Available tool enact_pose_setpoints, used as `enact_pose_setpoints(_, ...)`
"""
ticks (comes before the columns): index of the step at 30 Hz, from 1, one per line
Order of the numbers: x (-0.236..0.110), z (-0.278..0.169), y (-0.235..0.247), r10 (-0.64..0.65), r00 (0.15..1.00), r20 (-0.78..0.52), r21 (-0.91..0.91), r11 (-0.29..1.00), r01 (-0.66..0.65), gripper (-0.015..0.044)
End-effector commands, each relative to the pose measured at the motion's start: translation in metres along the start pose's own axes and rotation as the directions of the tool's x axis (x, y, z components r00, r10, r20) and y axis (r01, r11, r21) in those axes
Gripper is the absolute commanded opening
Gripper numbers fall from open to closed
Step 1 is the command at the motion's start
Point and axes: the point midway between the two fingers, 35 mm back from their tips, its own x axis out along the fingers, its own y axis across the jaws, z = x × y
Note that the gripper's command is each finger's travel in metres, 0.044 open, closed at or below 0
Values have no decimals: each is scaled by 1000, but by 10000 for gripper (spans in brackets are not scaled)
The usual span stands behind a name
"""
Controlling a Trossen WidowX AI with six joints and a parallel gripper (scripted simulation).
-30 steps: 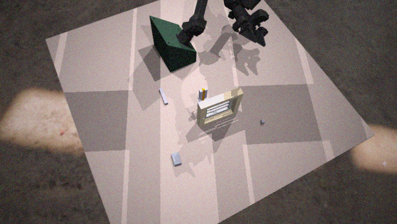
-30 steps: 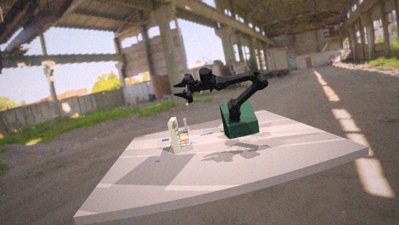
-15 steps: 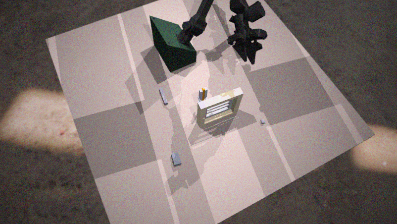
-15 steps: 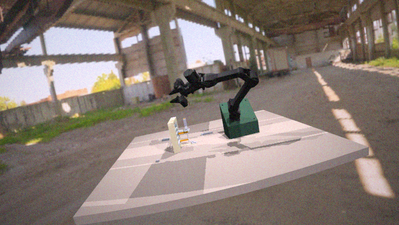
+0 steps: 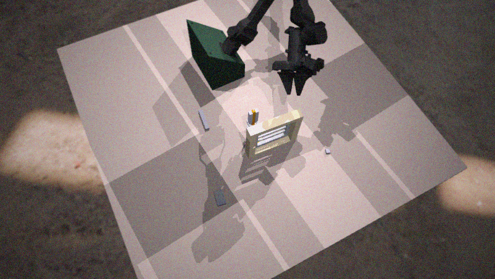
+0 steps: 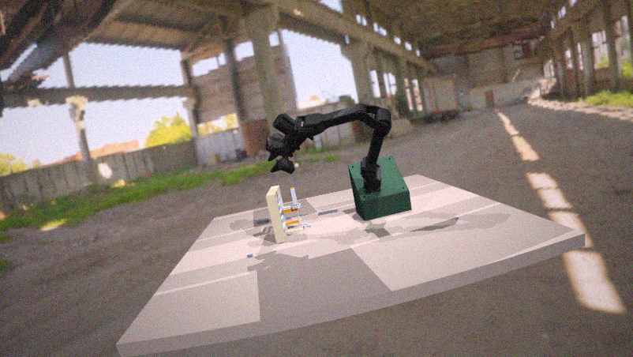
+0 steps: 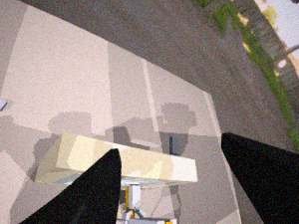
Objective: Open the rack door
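The cream rack frame stands upright on the table. The door, with pale slats, looks shut in the frame. Its upright handle, white with an orange stripe, stands out on the arm's side of the door, near one end of the frame. How far it is turned I cannot tell. My gripper is open and empty, pointing down above the level of the frame's top, touching nothing.
The green base block carries the arm behind the handle side. A grey bar lies beyond the handle's end, a flat grey slab lies past the frame, and a small block lies off its other end.
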Motion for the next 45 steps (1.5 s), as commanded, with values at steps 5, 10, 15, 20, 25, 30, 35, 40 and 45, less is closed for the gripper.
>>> enact_pose_setpoints(5,26,-28,-11,88,979,-186,32,996,-84,288)
enact_pose_setpoints(10,36,-44,-17,143,951,-274,63,989,-131,288)
enact_pose_setpoints(15,44,-59,-21,208,912,-355,110,977,-180,288)
enact_pose_setpoints(20,51,-74,-25,278,862,-423,169,959,-227,288)
enact_pose_setpoints(25,56,-89,-28,350,806,-477,234,935,-267,288)
enact_pose_setpoints(30,59,-102,-30,423,745,-516,305,903,-302,288)
enact_pose_setpoints(35,62,-114,-32,498,681,-537,381,863,-331,288)
enact_pose_setpoints(40,64,-124,-34,573,615,-542,460,815,-354,288)
enact_pose_setpoints(45,65,-133,-36,643,551,-532,536,760,-369,288)
